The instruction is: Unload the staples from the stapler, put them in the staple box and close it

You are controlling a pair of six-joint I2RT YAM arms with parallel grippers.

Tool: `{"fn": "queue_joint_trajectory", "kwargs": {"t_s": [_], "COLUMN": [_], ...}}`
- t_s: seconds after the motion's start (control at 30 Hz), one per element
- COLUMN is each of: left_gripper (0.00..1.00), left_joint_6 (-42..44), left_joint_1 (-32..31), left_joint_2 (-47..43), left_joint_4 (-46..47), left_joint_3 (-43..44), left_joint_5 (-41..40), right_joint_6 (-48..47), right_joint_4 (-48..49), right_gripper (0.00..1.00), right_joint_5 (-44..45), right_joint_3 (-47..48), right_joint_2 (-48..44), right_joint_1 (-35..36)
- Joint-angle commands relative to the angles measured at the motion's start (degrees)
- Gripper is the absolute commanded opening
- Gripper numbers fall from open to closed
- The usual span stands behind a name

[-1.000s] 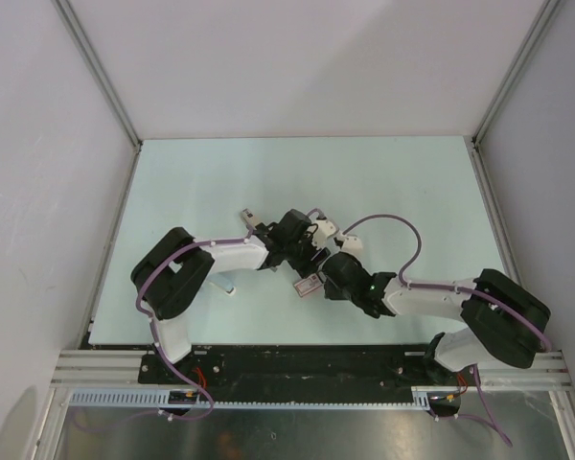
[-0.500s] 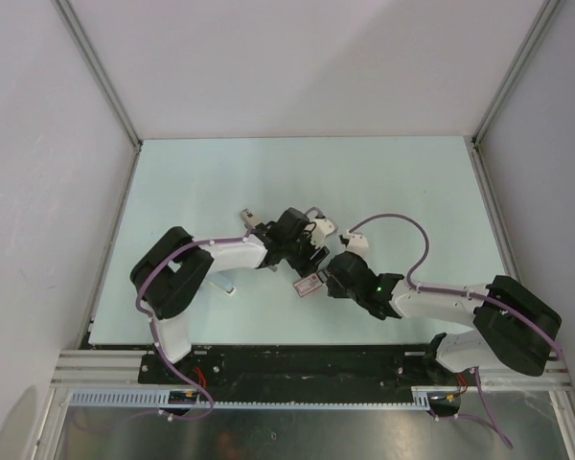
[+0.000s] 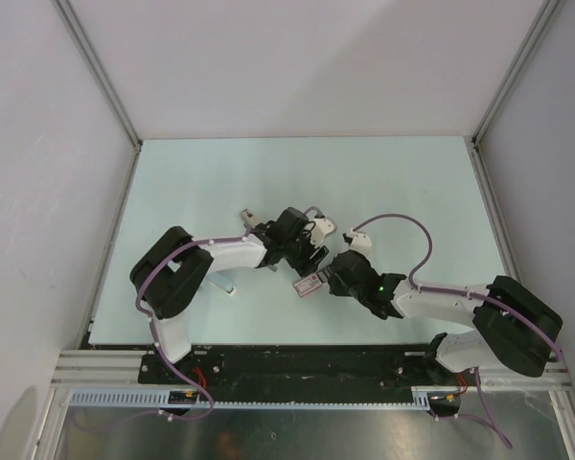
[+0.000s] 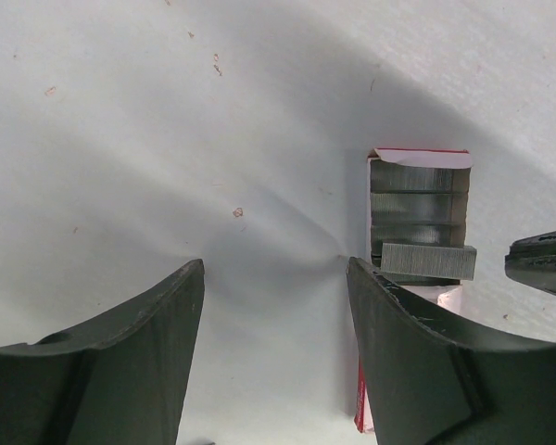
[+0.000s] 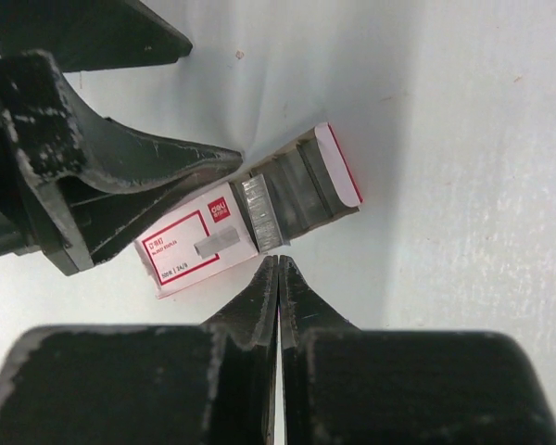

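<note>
Clenched tip to tip with nothing seen between its fingers, the right claw (image 5: 278, 267) is poised just at the long side of the staple box (image 5: 181, 252), which lies flat on the table (image 5: 463, 139) directly ahead of the tips. The pink-and-white block is seen with its inner tray drawn out, so the staples (image 5: 264, 213) are exposed. Rows lie in the tray, one grey strip lies crosswise right before the closed tips, and a smaller piece rests on the label. The left claw (image 4: 276, 269) is spread wide and grasps nothing. The block lies partly beneath one of its fingers (image 4: 426, 352), which appears to be braced at the block's end, though contact cannot be confirmed. The step in hand is judged to be the lifting of the loose strip out of the opened tray. For the next move, the right fingers would need to be parted slightly and closed on the crosswise strip while the block is steadied. Both arms are stretched low and inward, with the wrists brought together near mid-table.
</note>
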Motion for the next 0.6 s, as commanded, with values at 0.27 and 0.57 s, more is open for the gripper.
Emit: {"fn": "queue_joint_trajectory", "kwargs": {"t_s": [0.27,0.57], "left_gripper": [0.68,0.68], "left_joint_6": [0.5,0.4], "left_joint_1": [0.4,0.3], "left_joint_2": [0.5,0.5], "left_joint_4": [-3.1,-3.1], "left_joint_3": [-1.4,-1.3], "left_joint_5": [2.1,2.2], "right_joint_6": [0.2,-0.2], "right_joint_4": [4.0,2.5], "right_gripper": [0.0,0.0], "right_joint_5": [-0.9,-1.1], "right_joint_3": [-0.2,-0.2], "right_joint_2": [1.0,0.4], "right_joint_1": [-1.3,-1.3]}}
